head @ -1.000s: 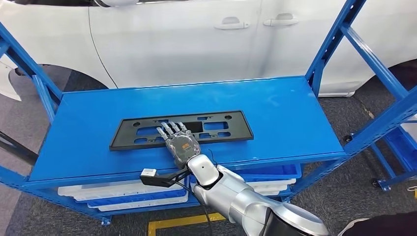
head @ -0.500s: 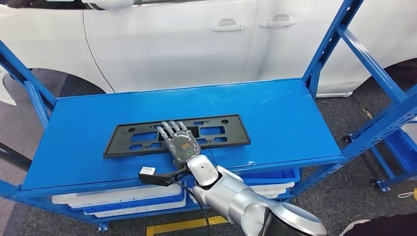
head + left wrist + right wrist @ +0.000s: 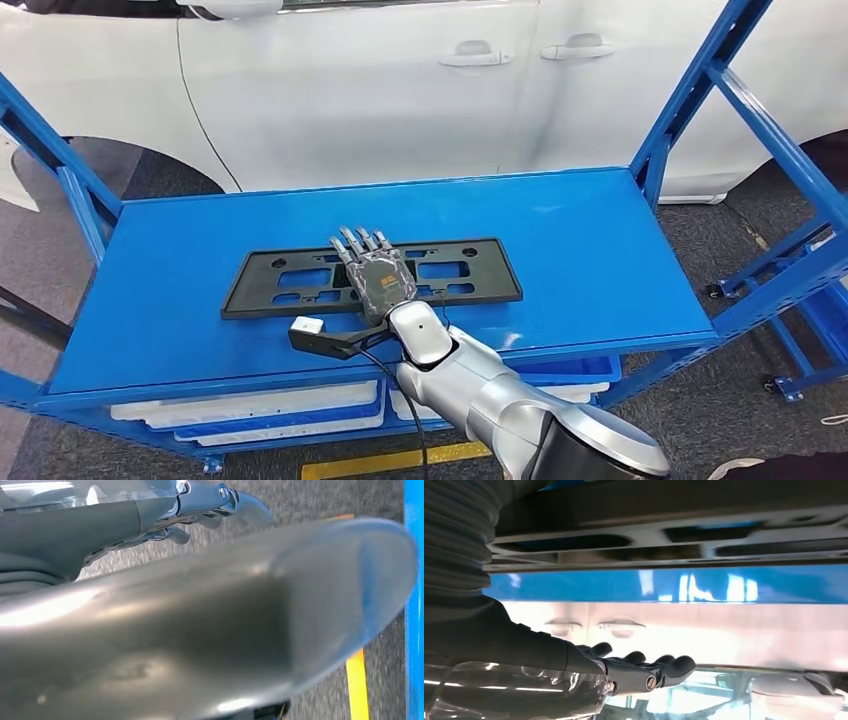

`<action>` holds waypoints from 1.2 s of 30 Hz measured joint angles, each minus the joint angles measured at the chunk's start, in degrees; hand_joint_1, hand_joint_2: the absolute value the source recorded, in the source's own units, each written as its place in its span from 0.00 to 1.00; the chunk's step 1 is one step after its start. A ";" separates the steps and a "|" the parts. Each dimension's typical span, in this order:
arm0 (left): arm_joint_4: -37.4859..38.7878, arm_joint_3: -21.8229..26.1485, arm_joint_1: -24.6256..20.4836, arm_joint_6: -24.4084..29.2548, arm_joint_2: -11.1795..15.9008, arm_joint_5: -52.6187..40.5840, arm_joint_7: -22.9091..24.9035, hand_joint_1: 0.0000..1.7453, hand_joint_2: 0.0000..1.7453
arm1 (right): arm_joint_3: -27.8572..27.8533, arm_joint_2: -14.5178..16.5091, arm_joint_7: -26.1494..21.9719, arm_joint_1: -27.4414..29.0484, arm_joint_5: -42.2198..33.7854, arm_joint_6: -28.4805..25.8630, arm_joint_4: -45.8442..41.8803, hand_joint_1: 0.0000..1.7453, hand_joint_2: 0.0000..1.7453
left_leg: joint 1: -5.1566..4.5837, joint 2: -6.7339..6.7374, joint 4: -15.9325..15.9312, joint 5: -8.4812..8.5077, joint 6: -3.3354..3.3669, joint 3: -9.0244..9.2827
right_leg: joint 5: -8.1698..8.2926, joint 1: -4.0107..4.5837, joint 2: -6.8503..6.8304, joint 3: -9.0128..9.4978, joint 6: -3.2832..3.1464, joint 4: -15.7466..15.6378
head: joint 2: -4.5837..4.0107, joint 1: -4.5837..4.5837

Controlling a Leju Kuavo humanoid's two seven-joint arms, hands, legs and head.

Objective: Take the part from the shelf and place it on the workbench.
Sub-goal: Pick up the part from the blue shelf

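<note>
A blue metal shelf stood in front of a white car, and the black flat part, a long frame with cut-outs, lay on the shelf's top deck toward its front edge. The right hand hovered or rested over the middle of the part, fingers stretched out flat and apart, gripping nothing; whether it touched I could not tell. To do this step well, the fingers likely needed to curl round one long rail near the part's middle, so the frame would lift level.
</note>
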 joint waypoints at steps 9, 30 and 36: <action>0.00 -0.10 0.31 0.25 0.08 0.08 -0.62 0.00 0.00 | -1.85 0.05 0.14 -0.18 -0.69 1.64 1.30 1.00 1.00 | 0.18 0.19 15.55 -6.84 -1.84 -7.55 | -0.25 -0.49 -0.07 1.51 -1.33 -1.37 | -0.01 -0.19; 0.00 -0.15 -0.35 0.40 0.25 0.67 -4.39 0.00 0.25 | -4.69 -0.02 -0.10 -0.54 0.19 2.16 2.45 1.00 1.00 | 0.08 -0.06 -0.02 0.72 0.09 -0.51 | -1.02 -0.35 0.04 1.00 0.58 0.50 | -0.01 0.21; 0.00 -0.16 -0.54 0.10 0.30 1.58 -7.76 0.00 1.00 | -7.37 0.10 -2.67 -0.92 0.61 -1.13 2.33 1.00 1.00 | 0.29 0.13 4.83 -2.54 -1.58 -2.44 | -0.48 -0.70 -0.13 2.08 -0.96 -1.50 | -0.01 0.03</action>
